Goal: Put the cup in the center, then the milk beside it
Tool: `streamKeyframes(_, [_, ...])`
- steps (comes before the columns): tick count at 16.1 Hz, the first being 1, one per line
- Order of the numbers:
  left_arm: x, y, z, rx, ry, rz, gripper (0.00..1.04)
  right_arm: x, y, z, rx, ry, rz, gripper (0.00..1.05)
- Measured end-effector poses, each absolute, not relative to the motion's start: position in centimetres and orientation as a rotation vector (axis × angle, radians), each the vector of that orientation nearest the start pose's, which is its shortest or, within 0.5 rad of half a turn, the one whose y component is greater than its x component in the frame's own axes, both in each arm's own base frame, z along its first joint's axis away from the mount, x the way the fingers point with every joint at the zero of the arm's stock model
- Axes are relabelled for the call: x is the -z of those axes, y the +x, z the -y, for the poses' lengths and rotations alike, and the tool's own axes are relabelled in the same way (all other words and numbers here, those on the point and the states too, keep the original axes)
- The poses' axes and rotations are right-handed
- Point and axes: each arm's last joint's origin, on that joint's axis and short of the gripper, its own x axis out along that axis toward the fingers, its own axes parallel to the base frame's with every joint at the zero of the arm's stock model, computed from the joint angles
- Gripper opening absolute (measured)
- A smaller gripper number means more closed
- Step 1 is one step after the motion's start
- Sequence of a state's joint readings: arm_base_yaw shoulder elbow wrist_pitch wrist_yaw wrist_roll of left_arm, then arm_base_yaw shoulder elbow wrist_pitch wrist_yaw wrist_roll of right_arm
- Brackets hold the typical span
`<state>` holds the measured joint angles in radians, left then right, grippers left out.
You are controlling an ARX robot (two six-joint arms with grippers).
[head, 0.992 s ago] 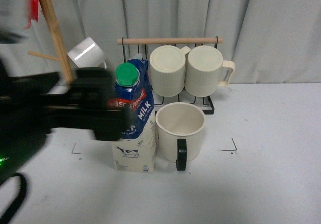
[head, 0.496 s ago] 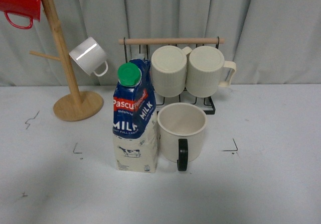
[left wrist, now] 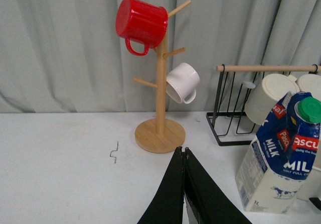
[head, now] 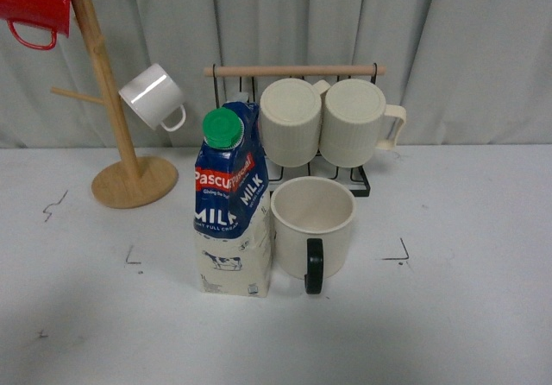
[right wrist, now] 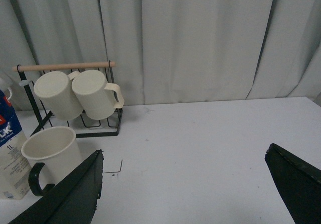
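Starting at your far left, a red mug hangs from the wooden mug tree, with a small white mug on a lower peg. Moving right, the milk stands upright near the middle of the white table, and the cup sits just beside it on its right, so close they may touch, handle facing you. Behind them, two ribbed cream mugs rest on the black wire rack. Your left gripper has its jaws pressed together, empty, back from the carton. Your right gripper is spread wide, holding nothing, well apart from the cup.
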<state>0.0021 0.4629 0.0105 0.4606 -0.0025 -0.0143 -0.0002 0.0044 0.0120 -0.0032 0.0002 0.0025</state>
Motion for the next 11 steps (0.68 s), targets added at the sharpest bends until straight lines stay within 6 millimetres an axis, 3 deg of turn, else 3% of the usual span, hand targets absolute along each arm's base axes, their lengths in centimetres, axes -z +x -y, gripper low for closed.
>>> streamKeyframes(11, [-17.0, 10.8, 0.0, 0.002, -0.014, 0.012, 0.02, -16.7, 9.7, 0.0, 0.0, 0.002, 0.004, 0.98])
